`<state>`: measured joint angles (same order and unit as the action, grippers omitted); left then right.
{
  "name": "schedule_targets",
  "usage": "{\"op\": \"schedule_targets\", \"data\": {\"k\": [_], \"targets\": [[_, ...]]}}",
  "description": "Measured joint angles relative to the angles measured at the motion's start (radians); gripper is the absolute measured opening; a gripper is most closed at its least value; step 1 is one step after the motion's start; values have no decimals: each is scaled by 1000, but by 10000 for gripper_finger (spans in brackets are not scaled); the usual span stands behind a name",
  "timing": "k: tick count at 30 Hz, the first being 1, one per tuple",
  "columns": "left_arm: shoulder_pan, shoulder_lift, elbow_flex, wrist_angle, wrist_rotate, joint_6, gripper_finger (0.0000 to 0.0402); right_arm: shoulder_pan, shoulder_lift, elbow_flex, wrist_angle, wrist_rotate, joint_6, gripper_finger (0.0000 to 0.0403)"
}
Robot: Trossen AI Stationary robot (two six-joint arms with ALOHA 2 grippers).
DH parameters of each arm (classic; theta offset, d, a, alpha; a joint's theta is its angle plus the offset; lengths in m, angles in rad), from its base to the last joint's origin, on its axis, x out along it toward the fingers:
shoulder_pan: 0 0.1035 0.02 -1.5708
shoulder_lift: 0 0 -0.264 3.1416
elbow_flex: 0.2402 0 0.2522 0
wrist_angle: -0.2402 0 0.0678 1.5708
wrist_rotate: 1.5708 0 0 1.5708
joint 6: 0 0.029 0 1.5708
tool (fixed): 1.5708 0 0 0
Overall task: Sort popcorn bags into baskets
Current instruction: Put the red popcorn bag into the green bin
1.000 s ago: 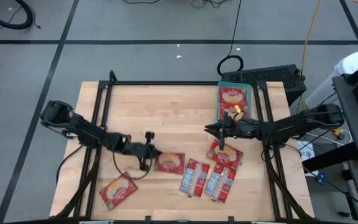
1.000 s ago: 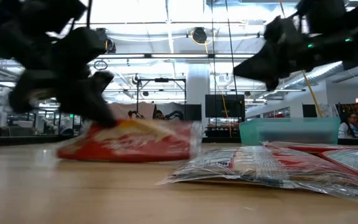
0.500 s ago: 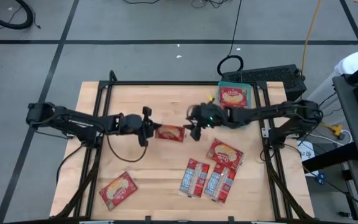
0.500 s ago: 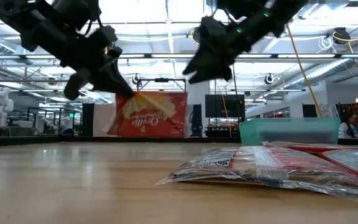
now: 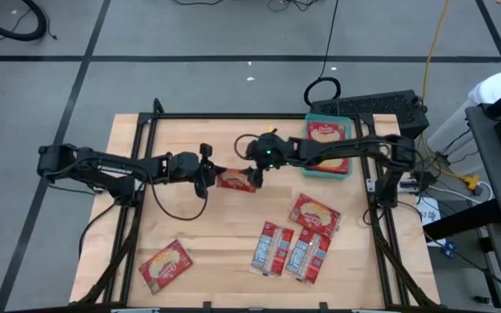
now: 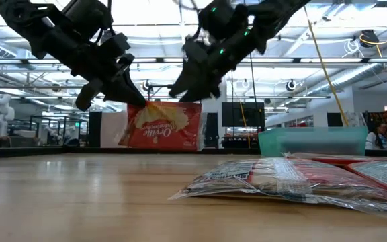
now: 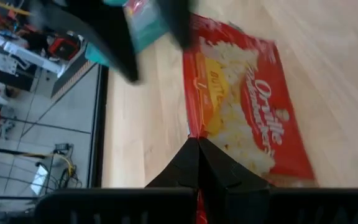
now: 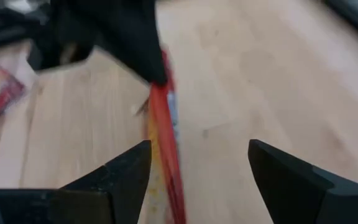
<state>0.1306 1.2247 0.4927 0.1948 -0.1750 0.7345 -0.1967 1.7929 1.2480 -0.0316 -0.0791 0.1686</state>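
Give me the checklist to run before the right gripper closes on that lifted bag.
1. Left gripper shut on the lifted bag: ok.
2. Bag off the table: ok, low view shows it hanging.
3. Right gripper open: ok.
4. Bag edge between the right fingers: ok in the right wrist view.
5. Tray has spare room: cannot tell; two bags already lie inside.

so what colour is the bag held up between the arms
Red bag with a cream-yellow popcorn picture, clearest in the left wrist view.
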Motion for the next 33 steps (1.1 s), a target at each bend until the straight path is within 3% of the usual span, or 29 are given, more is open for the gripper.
{"op": "schedule_targets", "data": {"k": [5,9,20,24,29,33], "targets": [[0,0,0,-9,2,-20,3,1,105,55,0,-78,-44,256],[-1,0,0,-12,2,-37,2,-3,137,62,2,-134,-47,222],[8,0,0,17,-132,-208,61,-12,110,62,-75,-134,-88,13],[25,0,1,65,-168,-313,117,-19,73,62,-163,-129,-96,21],[40,0,1,57,-292,-536,181,-20,-12,42,-269,-128,-106,9],[70,-1,1,15,-256,-748,211,-15,-137,-72,-193,-42,-96,9]]}}
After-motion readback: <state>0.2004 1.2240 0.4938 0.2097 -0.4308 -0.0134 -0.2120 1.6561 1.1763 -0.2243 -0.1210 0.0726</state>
